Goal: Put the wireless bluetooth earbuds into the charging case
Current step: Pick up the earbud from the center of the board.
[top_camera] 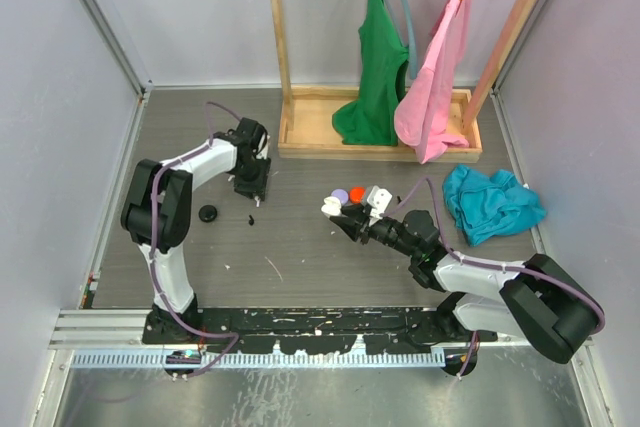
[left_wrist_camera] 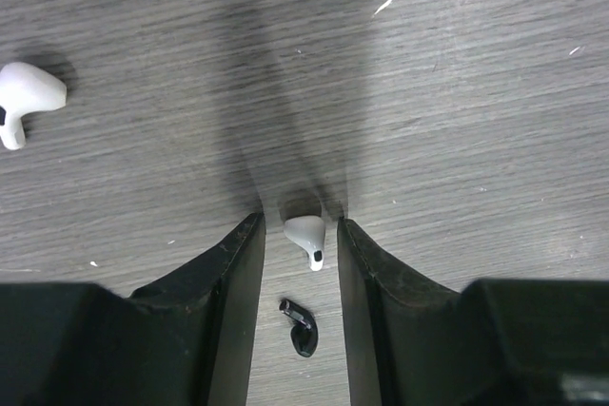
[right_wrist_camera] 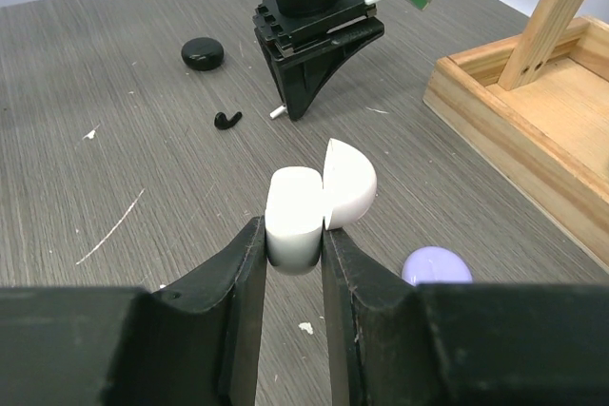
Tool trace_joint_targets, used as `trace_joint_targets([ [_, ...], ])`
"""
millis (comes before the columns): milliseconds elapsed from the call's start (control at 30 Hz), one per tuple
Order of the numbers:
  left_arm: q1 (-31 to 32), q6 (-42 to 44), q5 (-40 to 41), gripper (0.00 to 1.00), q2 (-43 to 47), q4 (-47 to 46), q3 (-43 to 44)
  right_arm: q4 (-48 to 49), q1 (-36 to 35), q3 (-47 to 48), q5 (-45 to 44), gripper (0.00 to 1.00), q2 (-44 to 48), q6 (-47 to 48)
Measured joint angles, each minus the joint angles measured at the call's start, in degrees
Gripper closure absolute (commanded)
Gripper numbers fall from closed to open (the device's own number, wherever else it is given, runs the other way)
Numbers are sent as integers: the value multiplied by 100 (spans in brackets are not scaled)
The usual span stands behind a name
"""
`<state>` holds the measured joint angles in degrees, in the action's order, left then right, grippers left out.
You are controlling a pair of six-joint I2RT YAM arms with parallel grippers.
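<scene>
In the left wrist view a white earbud [left_wrist_camera: 306, 235] lies on the table between the fingers of my left gripper [left_wrist_camera: 301, 223]. The jaws stand apart, with a small gap on each side of the bud. A black earbud [left_wrist_camera: 302, 326] lies just in front of it, and another white earbud [left_wrist_camera: 24, 97] lies off to the left. My right gripper [right_wrist_camera: 293, 235] is shut on the white charging case [right_wrist_camera: 295, 211], whose lid [right_wrist_camera: 350, 183] is swung open. From above, the case [top_camera: 331, 206] is held at mid-table, right of the left gripper [top_camera: 252, 195].
A black disc [top_camera: 208, 213] lies left of the left gripper. A lilac disc [right_wrist_camera: 436, 265] and a red disc [top_camera: 357, 193] sit beside the case. A wooden rack base [top_camera: 300, 137] with green and pink garments stands at the back. A teal cloth [top_camera: 490, 202] lies at right.
</scene>
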<state>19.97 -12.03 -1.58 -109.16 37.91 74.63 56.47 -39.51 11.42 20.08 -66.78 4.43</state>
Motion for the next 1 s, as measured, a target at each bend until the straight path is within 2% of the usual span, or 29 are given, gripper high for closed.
trace_joint_targets([
  [333,0,98,-33,82,-173,142,190,-42,0,2,7,97,-2,0],
  [500,0,92,-136,85,-131,114,133,-42,0,2,7,97,-2,0],
  [733,4,-20,-348,87,251,52,-369,-42,0,4,11,97,-2,-2],
  [1000,391,-122,-382,91,533,-129,-540,-28,0,4,42,97,-35,-7],
])
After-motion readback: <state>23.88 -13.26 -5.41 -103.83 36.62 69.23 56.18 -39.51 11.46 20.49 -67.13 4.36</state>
